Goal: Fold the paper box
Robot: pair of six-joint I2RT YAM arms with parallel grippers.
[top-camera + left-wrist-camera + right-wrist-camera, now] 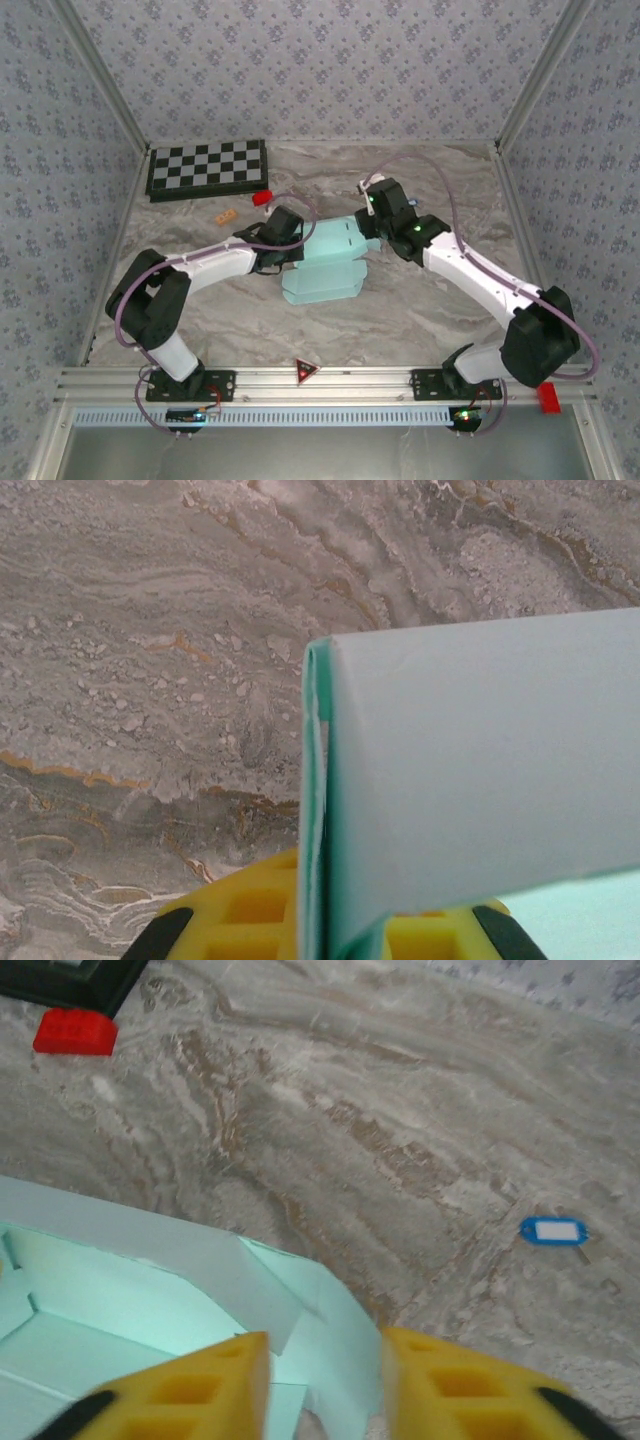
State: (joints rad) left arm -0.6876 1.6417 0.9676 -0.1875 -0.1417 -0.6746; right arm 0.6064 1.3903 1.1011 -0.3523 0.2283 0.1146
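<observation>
top view: the paper box point(325, 265) lies between left gripper point(285, 240) and right gripper point(368, 228). left wrist: we see jaws clamped on its raised wall point(480, 760), likely steadying it. right wrist: jaws apart, straddling a flap point(290, 1290), probably to crease it.

The left arm of white moulded shells and black joint housings point(215, 262) has the same build as the white-and-black right arm point(470, 272). A thin purple cable point(122, 312) loops loosely beside each, running back from the wrist. Small green lights point(415, 229) glow on the black housing just behind the right hand. The yellow plastic fingers point(250, 908) are blocky, with square moulded pockets and black strips along their outer edges.
</observation>
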